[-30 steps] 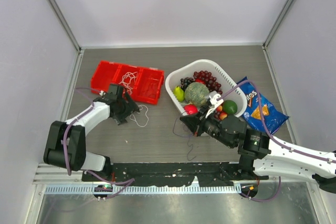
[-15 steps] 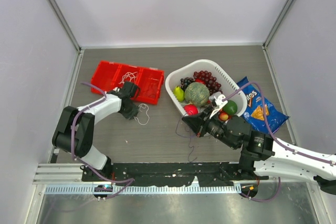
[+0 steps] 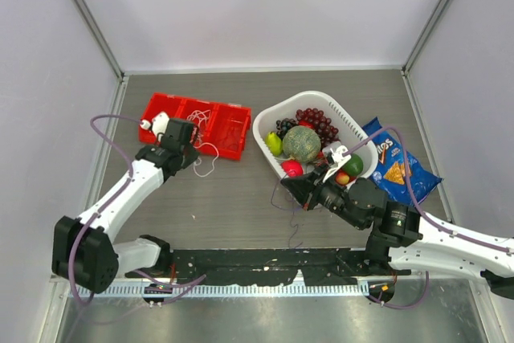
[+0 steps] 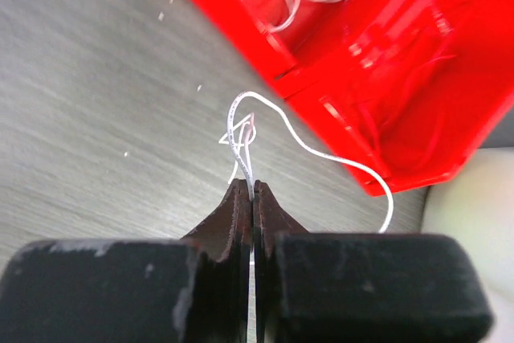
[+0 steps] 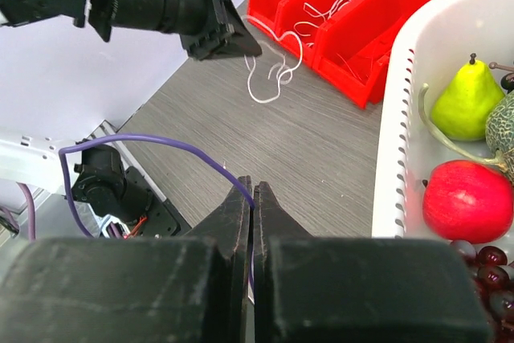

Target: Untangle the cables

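Note:
My left gripper [image 4: 251, 191] is shut on a thin white cable [image 4: 241, 128], pinched at the fingertips and raised just off the wood table beside the red bin [image 4: 385, 62]. From above, the left gripper [image 3: 193, 155] sits at the bin's front edge with the white cable [image 3: 207, 169] trailing below it. My right gripper [image 5: 253, 190] is shut on a thin purple cable [image 5: 152, 140], which arcs away to the left. In the top view the right gripper [image 3: 285, 186] is in front of the basket, and the purple cable [image 3: 293, 218] hangs down toward the near edge. More white cable [image 3: 201, 118] lies in the red bin [image 3: 161, 110].
A white basket [image 3: 267, 128] of fruit stands right of centre, its wall [image 5: 393, 134] close to my right fingers. A blue chips bag [image 3: 399, 168] lies at the far right. The black base rail [image 3: 265, 261] runs along the near edge.
The left gripper closed on the white cable and moved up and back toward the red bin, lifting the cable. The right gripper stayed shut on the purple cable, nearly still.

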